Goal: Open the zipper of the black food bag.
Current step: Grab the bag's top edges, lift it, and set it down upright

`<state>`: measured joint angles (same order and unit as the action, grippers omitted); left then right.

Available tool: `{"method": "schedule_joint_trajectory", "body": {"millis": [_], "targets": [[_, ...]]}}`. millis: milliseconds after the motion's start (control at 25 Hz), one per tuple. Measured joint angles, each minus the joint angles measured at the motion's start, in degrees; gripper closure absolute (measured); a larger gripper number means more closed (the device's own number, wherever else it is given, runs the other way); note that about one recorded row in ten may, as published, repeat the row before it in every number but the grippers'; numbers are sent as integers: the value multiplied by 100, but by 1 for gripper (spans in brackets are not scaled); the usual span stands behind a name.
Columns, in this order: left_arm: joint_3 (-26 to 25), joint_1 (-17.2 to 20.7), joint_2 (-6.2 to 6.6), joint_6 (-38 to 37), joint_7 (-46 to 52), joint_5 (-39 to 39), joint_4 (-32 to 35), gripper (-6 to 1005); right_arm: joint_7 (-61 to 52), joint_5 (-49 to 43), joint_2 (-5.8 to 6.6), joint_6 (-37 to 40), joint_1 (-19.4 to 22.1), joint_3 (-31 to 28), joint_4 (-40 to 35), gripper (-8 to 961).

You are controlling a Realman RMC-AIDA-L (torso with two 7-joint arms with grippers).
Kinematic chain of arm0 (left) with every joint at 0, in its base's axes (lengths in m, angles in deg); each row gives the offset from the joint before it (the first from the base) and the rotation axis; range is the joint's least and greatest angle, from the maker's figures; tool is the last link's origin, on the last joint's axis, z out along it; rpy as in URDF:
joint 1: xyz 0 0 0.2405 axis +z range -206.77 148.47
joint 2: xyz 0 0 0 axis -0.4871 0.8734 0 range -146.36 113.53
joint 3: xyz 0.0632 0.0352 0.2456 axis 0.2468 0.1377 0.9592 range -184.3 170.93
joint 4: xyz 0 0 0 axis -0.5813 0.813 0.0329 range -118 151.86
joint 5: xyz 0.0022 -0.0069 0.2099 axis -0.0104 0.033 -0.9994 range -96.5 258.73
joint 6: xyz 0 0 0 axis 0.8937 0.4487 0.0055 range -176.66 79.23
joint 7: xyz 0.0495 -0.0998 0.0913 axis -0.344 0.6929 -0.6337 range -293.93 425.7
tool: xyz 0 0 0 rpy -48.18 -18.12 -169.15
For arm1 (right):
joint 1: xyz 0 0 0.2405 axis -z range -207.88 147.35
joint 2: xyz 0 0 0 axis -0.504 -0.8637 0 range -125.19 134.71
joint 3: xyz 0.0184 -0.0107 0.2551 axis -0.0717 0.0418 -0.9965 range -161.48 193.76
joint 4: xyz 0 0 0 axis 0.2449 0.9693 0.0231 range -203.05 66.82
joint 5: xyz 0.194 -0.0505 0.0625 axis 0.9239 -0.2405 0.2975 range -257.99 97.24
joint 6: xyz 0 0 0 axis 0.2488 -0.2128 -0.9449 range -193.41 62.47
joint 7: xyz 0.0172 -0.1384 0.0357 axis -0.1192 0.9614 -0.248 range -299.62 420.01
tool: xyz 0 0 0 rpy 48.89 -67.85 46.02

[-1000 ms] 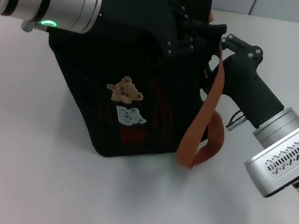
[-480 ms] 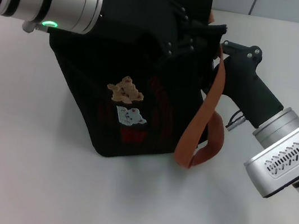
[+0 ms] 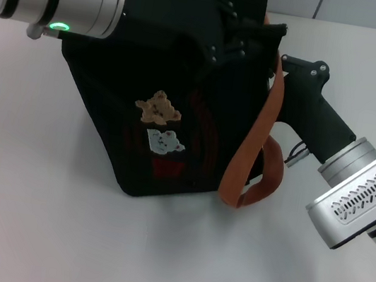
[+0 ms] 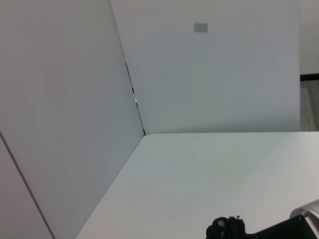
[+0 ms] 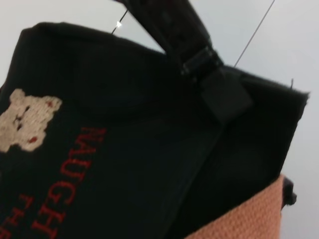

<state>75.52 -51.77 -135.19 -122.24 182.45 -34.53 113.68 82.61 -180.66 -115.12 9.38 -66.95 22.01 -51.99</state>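
The black food bag stands tilted on the white table, bear patches facing me. My left gripper reaches over its top from the left and is shut on a fabric tab at the bag's top right corner. The right wrist view shows one of its fingers clamped on that tab of the bag. The zipper cannot be made out against the black fabric. My right gripper sits against the bag's upper right side, partly behind the orange-brown strap.
The strap loops down onto the white table at the bag's right foot. Red lettering runs beside a bear patch. Grey wall panels border the table at the back.
My left gripper has hardly moved. The right gripper has barely shifted.
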Motion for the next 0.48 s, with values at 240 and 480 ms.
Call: {"method": "schedule_joint_trajectory", "body": {"millis": [240, 480], "targets": [[-107, 96, 4, 97, -66, 134, -1, 812, -6, -58, 0, -104, 21, 2, -11, 951], [-364, 272, 10, 105, -276, 513, -51, 813, -4, -61, 0, -243, 72, 2, -32, 949]]}}
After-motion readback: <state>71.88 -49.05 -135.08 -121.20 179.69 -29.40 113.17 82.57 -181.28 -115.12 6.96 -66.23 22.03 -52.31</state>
